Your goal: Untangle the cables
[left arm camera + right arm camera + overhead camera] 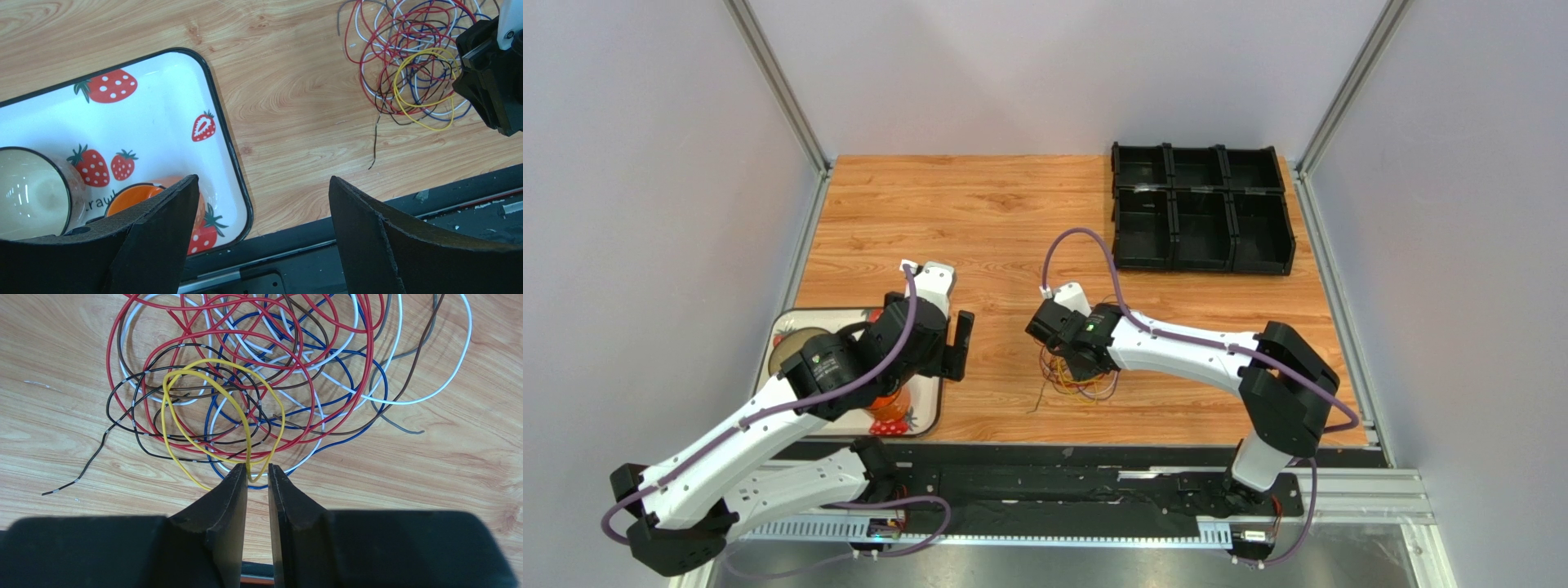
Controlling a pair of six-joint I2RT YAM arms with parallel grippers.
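Right of the strawberry tray (231, 153), the tangled cables (245, 373) lie on the wooden table (294, 92), right gripper (256, 468) closing on the yellow cable (209, 361), left gripper (264, 180) spread wide over the tray's corner

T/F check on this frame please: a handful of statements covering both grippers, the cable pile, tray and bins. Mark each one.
1. The right gripper is closing on the yellow cable. True.
2. The left gripper holds a red cable. False: it is open and empty, above the edge of the strawberry tray.
3. The cables lie inside the black bins. False: they lie in a pile on the bare wooden table, and the bins sit at the far right corner.
4. A dark cable end trails out of the pile onto the wood. True.
5. The tray is empty. False: it holds a cup and an orange item.
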